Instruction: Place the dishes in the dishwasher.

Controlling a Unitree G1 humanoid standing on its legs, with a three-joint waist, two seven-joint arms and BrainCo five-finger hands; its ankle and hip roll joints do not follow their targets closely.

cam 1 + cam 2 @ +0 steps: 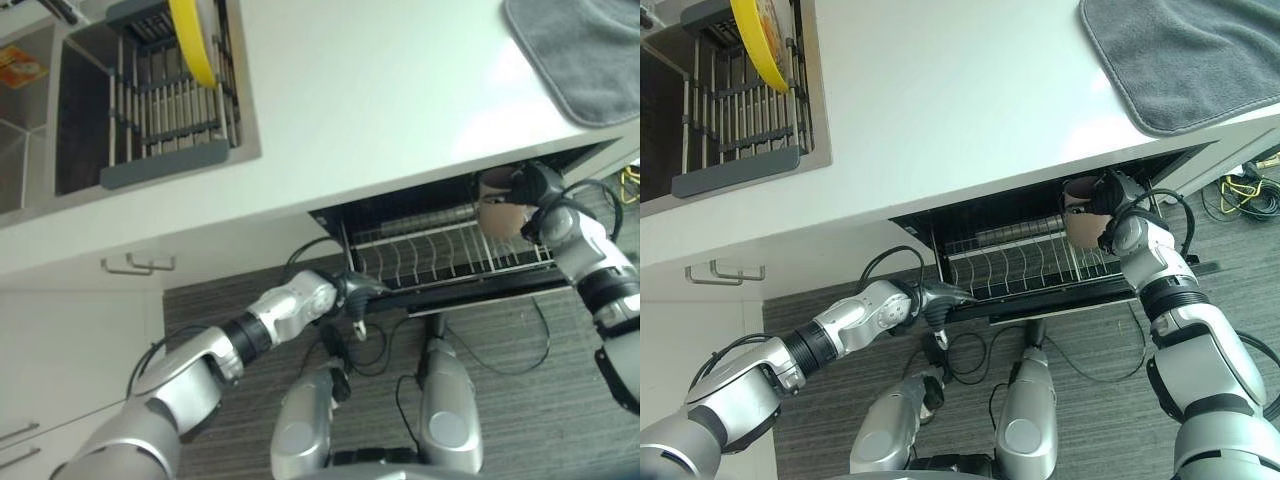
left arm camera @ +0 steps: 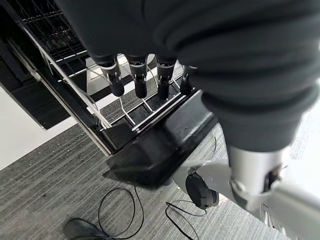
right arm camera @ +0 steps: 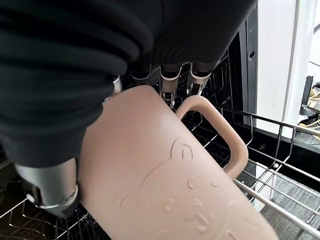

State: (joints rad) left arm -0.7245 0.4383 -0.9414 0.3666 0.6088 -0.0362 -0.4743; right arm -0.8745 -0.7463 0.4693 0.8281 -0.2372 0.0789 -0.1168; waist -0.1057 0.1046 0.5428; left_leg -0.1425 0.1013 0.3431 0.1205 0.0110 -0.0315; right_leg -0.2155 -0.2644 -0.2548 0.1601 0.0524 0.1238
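So the right hand has its fingers curled round a beige mug, holding it over the right end of the pulled-out wire rack of the dishwasher under the white counter. The mug looks like matte moulded plastic with an embossed bear face to me: rigid, fairly light for its size, and it may scuff if it bangs on the wire tines, so I'd guess it wants setting down gently, not dropping. The matte finish probably isn't too slick. The grip is round the body with the handle sticking out free to the side, which seems a decent hold; the handle itself looks too small a loop for those fingers. The left hand is down at the rack's front left corner, fingers fairly straight and resting over the wire edge, not wrapped round anything I can make out, likely steadying the rack. Counts: one mug, one yellow plate standing on edge in the grey drying rack in the sink, one grey towel on the counter. The dishwasher rack looks bare of dishes as far as I can see.
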